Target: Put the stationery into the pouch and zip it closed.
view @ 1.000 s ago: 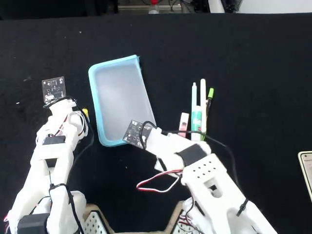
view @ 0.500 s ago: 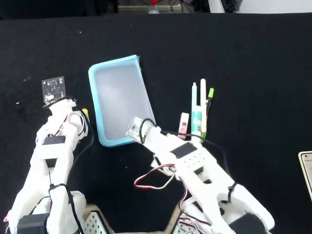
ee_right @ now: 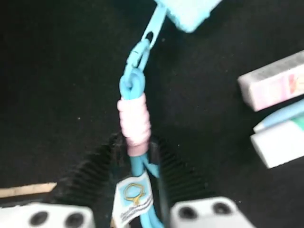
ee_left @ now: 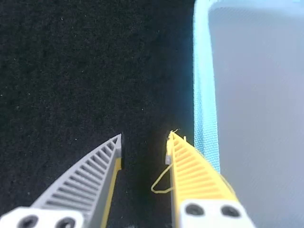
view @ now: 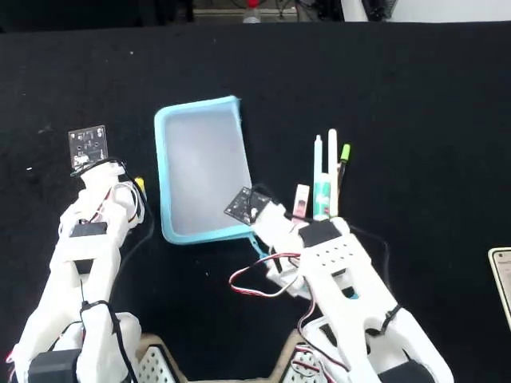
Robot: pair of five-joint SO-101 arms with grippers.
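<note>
Pouch (view: 204, 171) lies flat on the black counter (view: 399, 96) in the high view. It is pale grey with a light blue border, and its long sides run away from me. To its right, three pens (view: 332, 167) lie side by side, and a small eraser (view: 301, 199) sits just beside their near ends. All of them are outside the pouch. My left arm (view: 88, 239) stands to the left of the pouch, close to its long edge. My right arm (view: 335, 263) reaches in at the pouch's near right corner, between it and the eraser. Past the far edge of the counter a bottle (view: 252, 9) with a red cap stands among dark clutter, and a pale card (view: 501, 275) shows at the right edge.

From the left wrist, my left hand (ee_left: 144, 142) hangs open over bare black cloth, its grey and yellow fingers apart and holding nothing. The pouch's blue border runs just beside the yellow finger. A loose yellow thread (ee_left: 161, 183) curls off that finger.

From the right wrist, my right hand (ee_right: 135, 145) is clamped on the zip pull (ee_right: 135, 121), a blue cord with a pink wrap and a small tag (ee_right: 130, 197). The cord runs taut to the pouch's corner. The eraser and the pen ends lie off to one side.
</note>
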